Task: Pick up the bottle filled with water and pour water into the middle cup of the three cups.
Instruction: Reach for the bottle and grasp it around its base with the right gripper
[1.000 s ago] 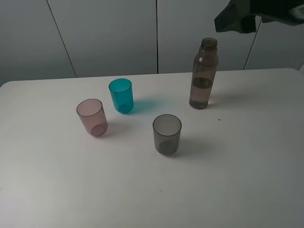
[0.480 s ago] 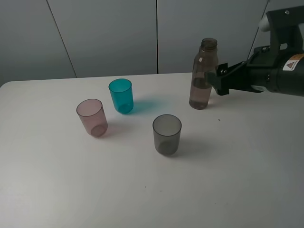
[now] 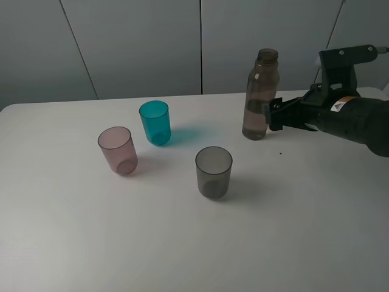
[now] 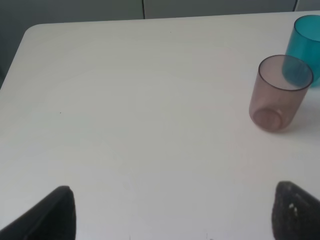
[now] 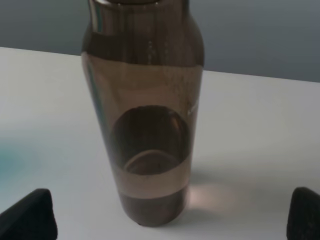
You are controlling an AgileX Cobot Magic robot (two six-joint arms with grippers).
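The smoky brown bottle point(image 3: 260, 97) stands upright and uncapped at the back right of the table, partly filled with water. My right gripper point(image 3: 275, 115) is open, just to the right of the bottle at its lower half. In the right wrist view the bottle point(image 5: 145, 125) stands straight ahead between the spread fingertips of the right gripper point(image 5: 167, 220), not held. The teal-blue middle cup point(image 3: 155, 121) stands upright between the pale pink cup point(image 3: 118, 149) and the smoky grey cup point(image 3: 213, 171). My left gripper point(image 4: 175, 215) is open and empty above bare table, well short of the pink cup point(image 4: 279, 95) and the teal cup point(image 4: 305, 45).
The white table point(image 3: 304, 231) ends at a grey panelled wall point(image 3: 134, 42) behind the bottle and cups. The table's left corner shows in the left wrist view point(image 4: 30, 35). The left arm is out of the exterior view.
My right arm has come down from the upper right and closed in on the bottle's right side. The bottle and cups have not moved.
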